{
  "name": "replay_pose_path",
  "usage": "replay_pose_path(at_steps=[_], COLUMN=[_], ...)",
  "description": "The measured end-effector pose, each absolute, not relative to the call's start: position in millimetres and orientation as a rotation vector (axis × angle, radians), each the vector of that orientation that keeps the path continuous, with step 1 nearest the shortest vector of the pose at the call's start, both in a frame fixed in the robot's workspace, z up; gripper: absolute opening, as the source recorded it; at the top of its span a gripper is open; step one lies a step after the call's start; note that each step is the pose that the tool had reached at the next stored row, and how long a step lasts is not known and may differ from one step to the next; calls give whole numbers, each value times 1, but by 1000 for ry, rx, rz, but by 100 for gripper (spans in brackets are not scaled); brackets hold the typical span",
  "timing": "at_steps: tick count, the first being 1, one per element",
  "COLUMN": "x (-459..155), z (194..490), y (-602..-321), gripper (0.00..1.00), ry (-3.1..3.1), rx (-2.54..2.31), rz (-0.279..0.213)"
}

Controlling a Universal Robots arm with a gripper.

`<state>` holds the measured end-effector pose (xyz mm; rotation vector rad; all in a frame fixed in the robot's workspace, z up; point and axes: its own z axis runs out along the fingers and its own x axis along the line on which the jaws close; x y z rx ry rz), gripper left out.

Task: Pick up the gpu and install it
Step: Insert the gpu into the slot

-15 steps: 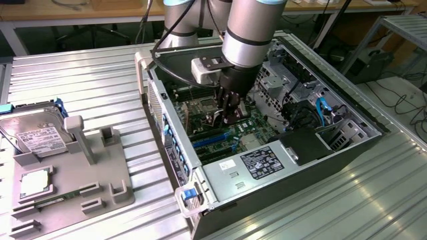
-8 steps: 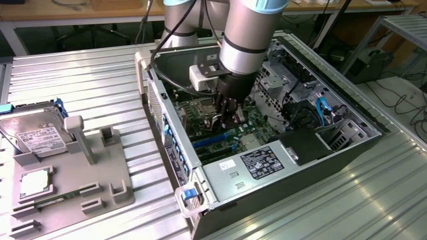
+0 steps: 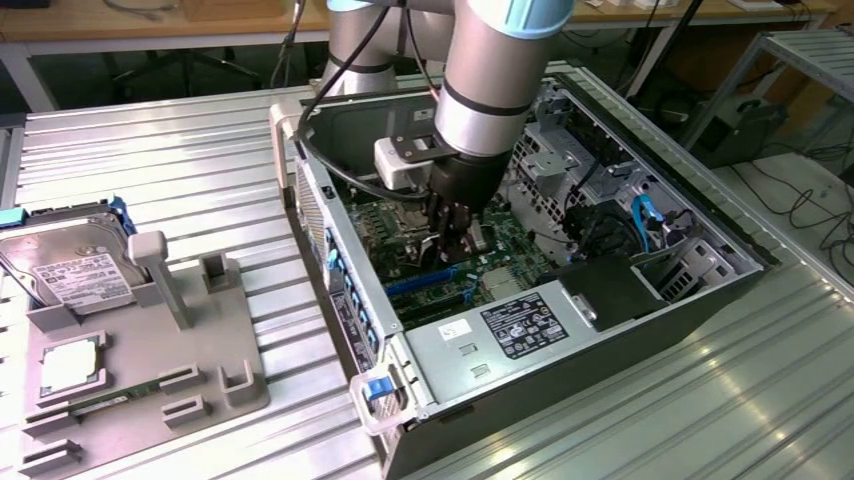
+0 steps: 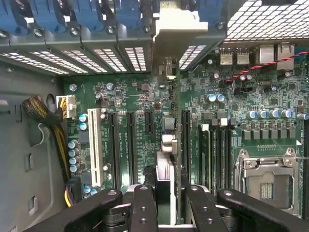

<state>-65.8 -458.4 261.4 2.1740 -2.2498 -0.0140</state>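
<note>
The gpu (image 4: 172, 108) stands on edge inside the open PC case (image 3: 340, 290), a thin green card with a small silver heat sink. Its pale metal bracket (image 4: 176, 24) lies against the case's rear slot openings. The card sits along a black expansion slot of the green motherboard (image 4: 140, 92). My gripper (image 4: 169, 205) is shut on the card, one black finger (image 4: 144, 205) on each side of it. In the exterior view the gripper (image 3: 454, 240) reaches straight down into the case over the motherboard, and the card between the fingers is barely visible.
A grey fixture (image 3: 174, 350) at the exterior view's left holds a silver hard drive (image 3: 67, 265), a chip (image 3: 67, 365) and a memory stick (image 3: 120, 395). In the case are a labelled box (image 3: 534, 325), blue cables (image 3: 647, 220), a cable bundle (image 4: 43, 116) and the CPU socket (image 4: 270, 179).
</note>
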Motion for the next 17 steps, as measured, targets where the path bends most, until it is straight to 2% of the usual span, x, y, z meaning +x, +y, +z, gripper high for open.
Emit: replay_pose_path(at_steps=[17], x=[-72], z=[251], y=[-459], gripper=[28], ry=[-2249], rx=[2174], rz=[-14])
